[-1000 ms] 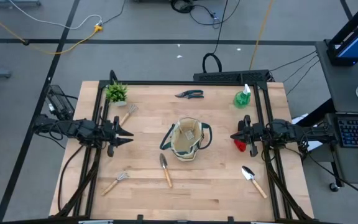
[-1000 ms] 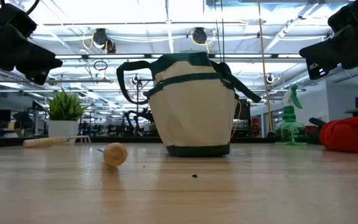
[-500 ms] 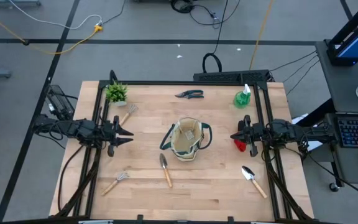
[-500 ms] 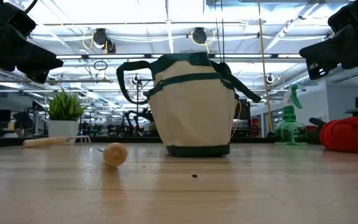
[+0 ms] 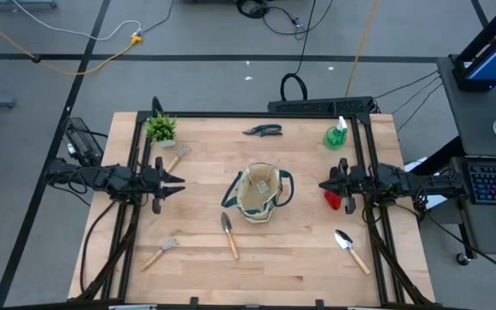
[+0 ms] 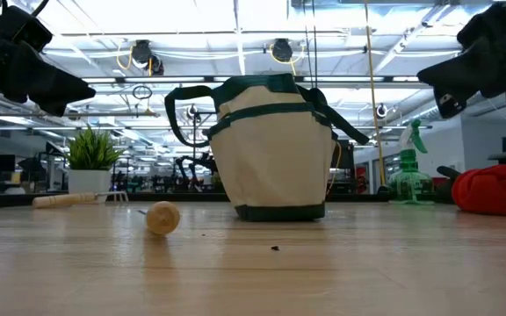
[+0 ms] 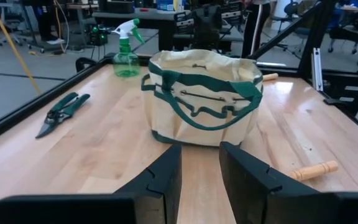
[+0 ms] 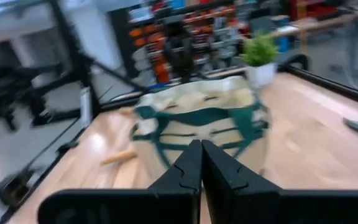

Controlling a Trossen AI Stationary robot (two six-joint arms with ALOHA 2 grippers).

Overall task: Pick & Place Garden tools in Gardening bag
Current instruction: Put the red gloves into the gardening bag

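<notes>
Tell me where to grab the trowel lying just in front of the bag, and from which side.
Grip the trowel by its wooden handle, likely from straight above, fingers across it. It lies flat, blade toward the gardening bag, handle pointing away with bare table around. The left gripper, open, is somewhat nearer.

Overhead, table-level, two wrist views facing bag (image 5: 258,193)

Bare worktop (image 5: 205,164) lies between the left tool (image 5: 177,185) and the gardening bag (image 5: 259,195); the trowel (image 5: 229,233) lies just beside the bag.
</notes>
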